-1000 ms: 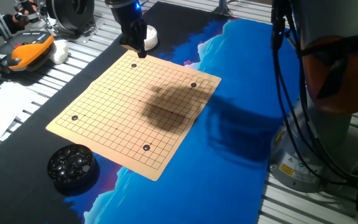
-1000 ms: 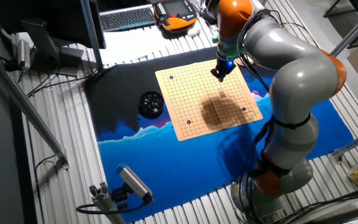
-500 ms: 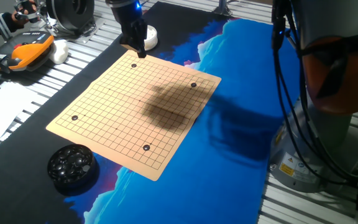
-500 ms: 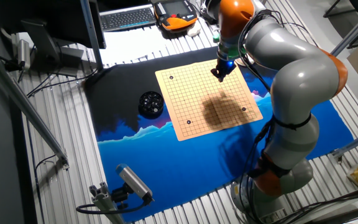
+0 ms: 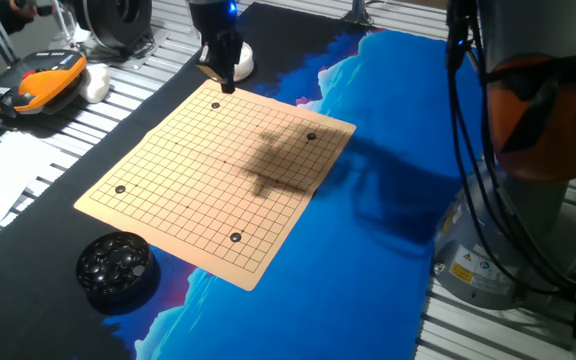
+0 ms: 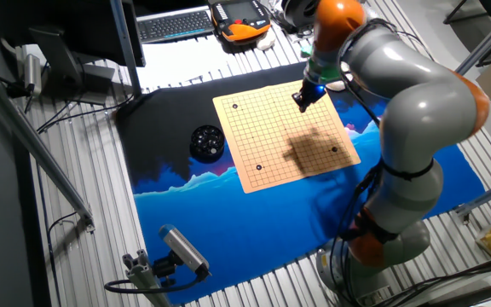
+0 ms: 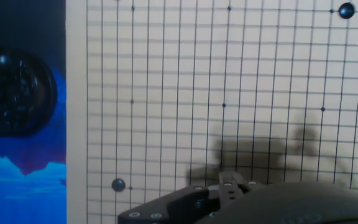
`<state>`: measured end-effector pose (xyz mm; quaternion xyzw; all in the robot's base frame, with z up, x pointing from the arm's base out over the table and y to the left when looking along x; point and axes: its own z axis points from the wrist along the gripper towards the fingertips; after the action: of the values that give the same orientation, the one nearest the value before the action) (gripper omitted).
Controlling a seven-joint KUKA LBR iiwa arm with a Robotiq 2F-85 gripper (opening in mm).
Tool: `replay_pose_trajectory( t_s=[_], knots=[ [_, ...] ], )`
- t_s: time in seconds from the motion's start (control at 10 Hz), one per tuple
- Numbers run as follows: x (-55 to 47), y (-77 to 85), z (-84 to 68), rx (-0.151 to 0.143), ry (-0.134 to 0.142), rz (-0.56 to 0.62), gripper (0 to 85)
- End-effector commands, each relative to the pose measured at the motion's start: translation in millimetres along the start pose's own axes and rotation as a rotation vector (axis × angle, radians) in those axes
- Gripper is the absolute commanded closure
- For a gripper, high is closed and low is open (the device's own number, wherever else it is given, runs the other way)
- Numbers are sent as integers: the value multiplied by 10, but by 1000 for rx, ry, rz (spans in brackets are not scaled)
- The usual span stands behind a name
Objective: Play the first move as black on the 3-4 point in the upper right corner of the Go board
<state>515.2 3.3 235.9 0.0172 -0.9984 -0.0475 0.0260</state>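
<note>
The tan Go board lies on the mat and also shows in the other fixed view. Four black stones sit on it, near the left corner, the front, the right and the far corner. My gripper hangs high over the board's middle, fingers pointing down and pressed together. I cannot see a stone between them. It also shows in the other fixed view. The hand view shows the grid, two stones and the hand's dark body along the bottom edge.
A black bowl of black stones stands off the board's near left corner. A white bowl sits just off the board's far corner. An orange pendant and a keyboard lie beyond the mat. The robot base stands at right.
The arm's upper links swung to the right and its shadow on the board shifted right. The gripper stayed high over the board's middle, shifting only slightly.
</note>
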Motion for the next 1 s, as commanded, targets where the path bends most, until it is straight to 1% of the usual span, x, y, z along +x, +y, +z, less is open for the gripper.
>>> replay_pose_trajectory(
  t_s=[0.0, 0.1, 0.2, 0.3, 0.4, 0.5, 0.6, 0.7, 0.8, 0.9],
  knots=[
    [-1, 0, 1, -20, -5, -10, 850],
    [-1, 0, 1, -58, 13, -22, 850],
    [-1, 0, 1, -64, 36, -34, 850],
    [-1, 0, 1, -72, 44, -30, 850],
    [-1, 0, 1, -53, 50, -37, 850],
    [-1, 0, 1, -46, 56, -35, 850],
    [-1, 0, 1, -48, 67, -28, 850],
    [-1, 0, 1, -31, 76, -13, 850],
    [-1, 0, 1, -41, 67, 12, 850],
    [-1, 0, 1, -61, 67, 31, 850]
  ],
)
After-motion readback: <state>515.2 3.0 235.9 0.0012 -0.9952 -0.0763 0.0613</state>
